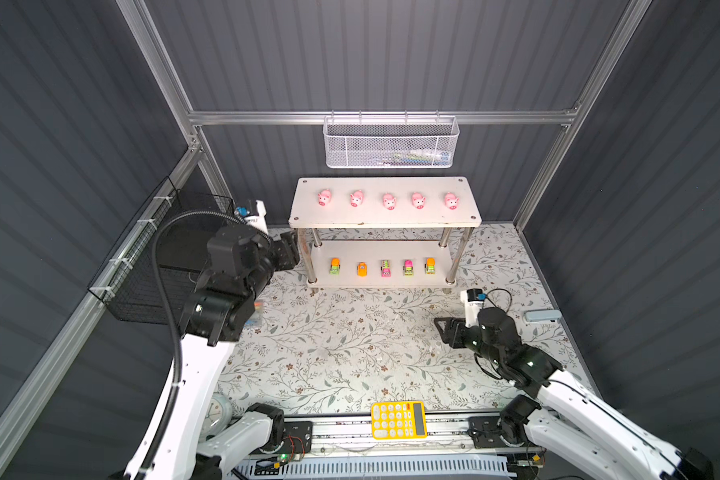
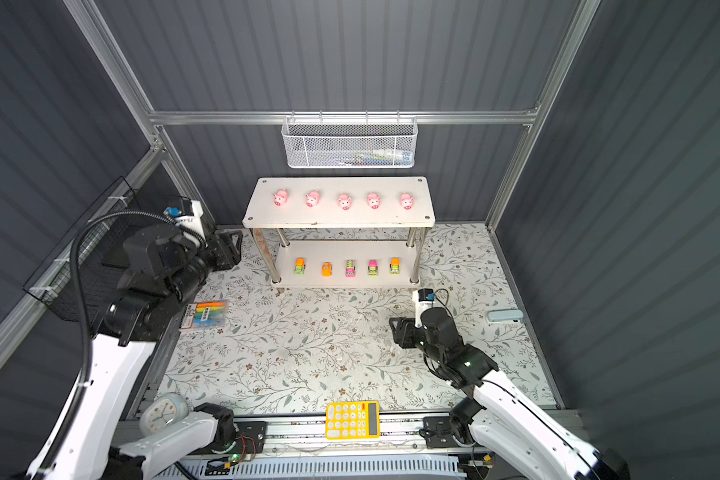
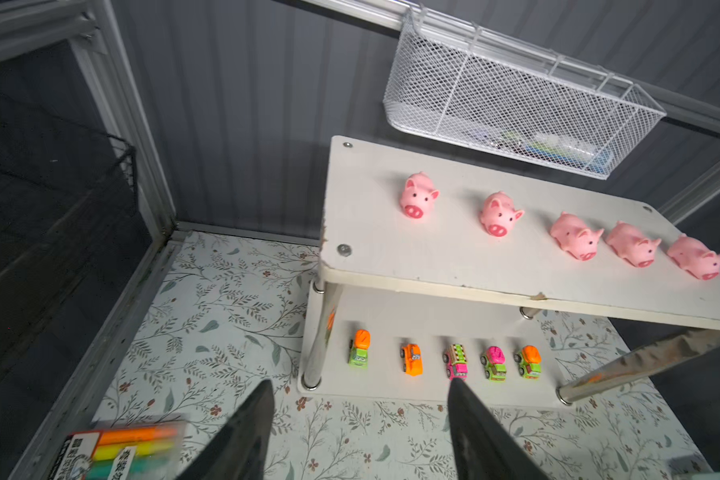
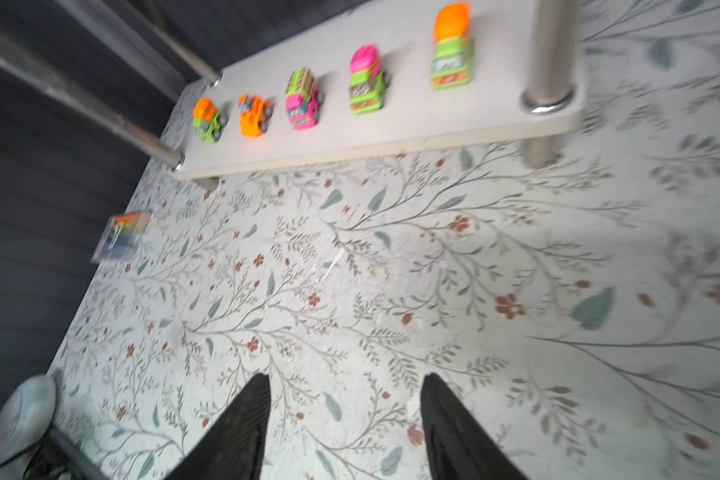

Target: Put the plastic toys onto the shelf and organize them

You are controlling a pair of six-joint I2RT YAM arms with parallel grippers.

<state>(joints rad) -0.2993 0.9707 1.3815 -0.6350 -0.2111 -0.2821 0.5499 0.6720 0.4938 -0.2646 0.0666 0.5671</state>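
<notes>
The shelf [image 1: 385, 216] at the back of the floral surface [image 1: 350, 361] carries all the toys, so I judge the placing as done and only tidying is left. The black wire basket [image 1: 150, 266] on the left wall is partly hidden by the left arm [image 1: 225, 291], and I cannot tell what it holds. The white mesh basket [image 1: 391, 143] hangs above the shelf and holds some flat packets, too unclear to name.

The left jaws, just beside the shelf's left end, stand parted and empty. The right jaws, over bare surface before the shelf's right end, are the same.

Five pigs [image 1: 388, 201] make a row on the top board, and five vehicles [image 1: 385, 268] make a row on the lower one. The orange car [image 1: 362, 269] sits slightly forward of its row. The next move may be a gentle nudge to it, or simply a retreat.
</notes>
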